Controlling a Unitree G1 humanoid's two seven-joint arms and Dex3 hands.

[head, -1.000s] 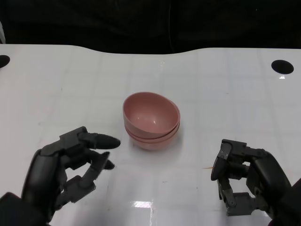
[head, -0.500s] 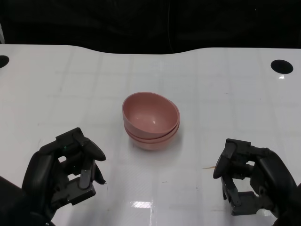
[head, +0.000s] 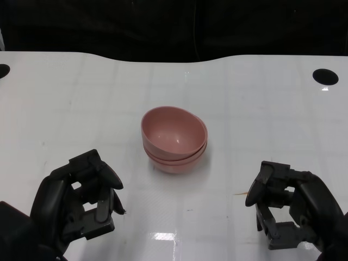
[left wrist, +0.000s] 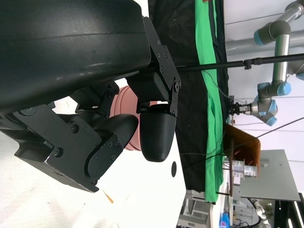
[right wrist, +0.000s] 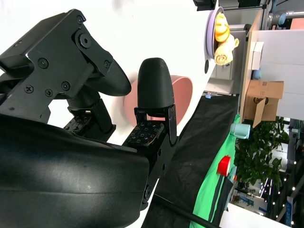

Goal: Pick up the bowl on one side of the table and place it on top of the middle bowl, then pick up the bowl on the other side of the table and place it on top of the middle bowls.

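Note:
A stack of pink bowls (head: 174,139) stands at the middle of the white table (head: 261,103), the top one tilted slightly in the ones under it. The left wrist view shows a slice of the pink stack (left wrist: 126,118) behind the fingers; the right wrist view shows the stack (right wrist: 181,93) too. My left hand (head: 76,198) rests at the near left, fingers curled in on nothing. My right hand (head: 288,204) sits at the near right, fingers likewise curled and holding nothing. Both hands are well apart from the bowls.
Two dark round holes mark the table, one at the far right (head: 326,76) and one at the far left edge (head: 4,70). A dark backdrop lies beyond the table's far edge. A small orange fleck (head: 240,192) lies near my right hand.
My left hand's fingers, stretched toward the bowls a second ago, have curled in and the hand has drawn back. The right hand has barely shifted. The bowls have not moved.

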